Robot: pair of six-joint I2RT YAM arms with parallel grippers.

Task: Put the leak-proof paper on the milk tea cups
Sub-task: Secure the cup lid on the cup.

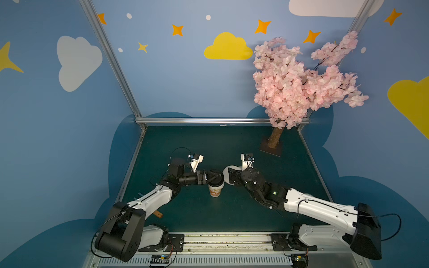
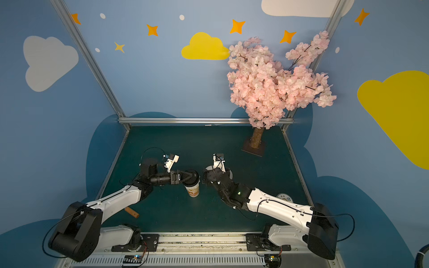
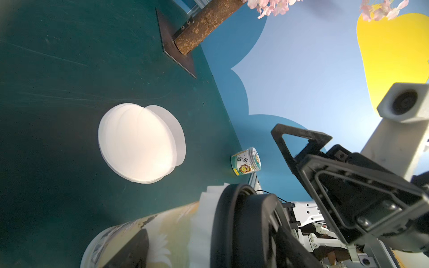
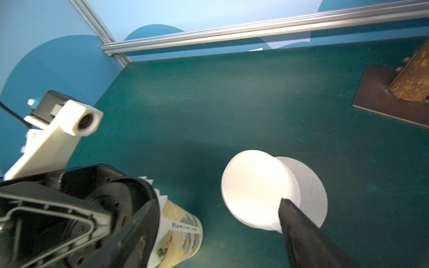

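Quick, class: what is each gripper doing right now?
Left gripper: jaws astride the black lid; grip cannot be told.
Right gripper: open, empty, over the paper discs.

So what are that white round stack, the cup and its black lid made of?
The stack of discs looks like thin matte white paper: fine layered edges, one sheet offset. The cup seems to be printed paper, with a picture wrapped round it. The black lid is probably moulded plastic: smooth, faintly shiny rim.
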